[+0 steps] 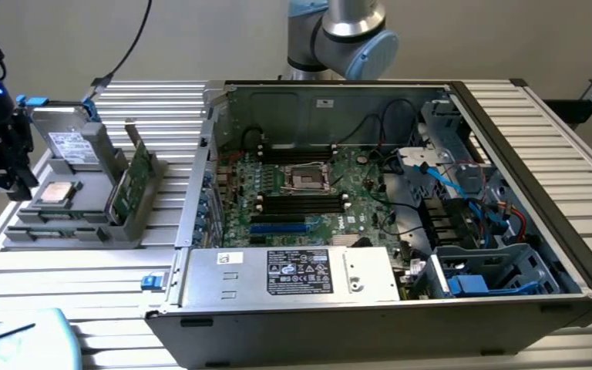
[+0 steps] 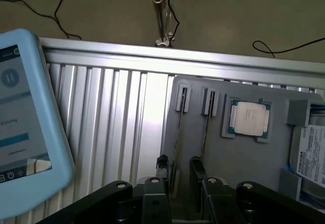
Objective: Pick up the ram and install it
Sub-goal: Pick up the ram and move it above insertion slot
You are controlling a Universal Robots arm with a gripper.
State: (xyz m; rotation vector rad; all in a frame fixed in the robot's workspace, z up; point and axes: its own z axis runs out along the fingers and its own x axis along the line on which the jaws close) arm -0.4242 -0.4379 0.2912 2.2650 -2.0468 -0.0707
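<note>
one ram stick (image 2: 204,130) and one wider card (image 2: 176,137), so two boards in one grey holder (image 2: 254,168). one processor chip (image 2: 249,118), one hard drive (image 2: 311,155), one blue tablet (image 2: 25,122), one open computer case (image 1: 543,193), one power supply (image 1: 296,274), one robot arm (image 1: 342,31).

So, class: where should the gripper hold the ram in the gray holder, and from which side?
Probably the upper long edge, mid-length, pinching its two flat faces from straight above: the ram stands on edge in a slot of the holder, leaving only that edge free.
</note>
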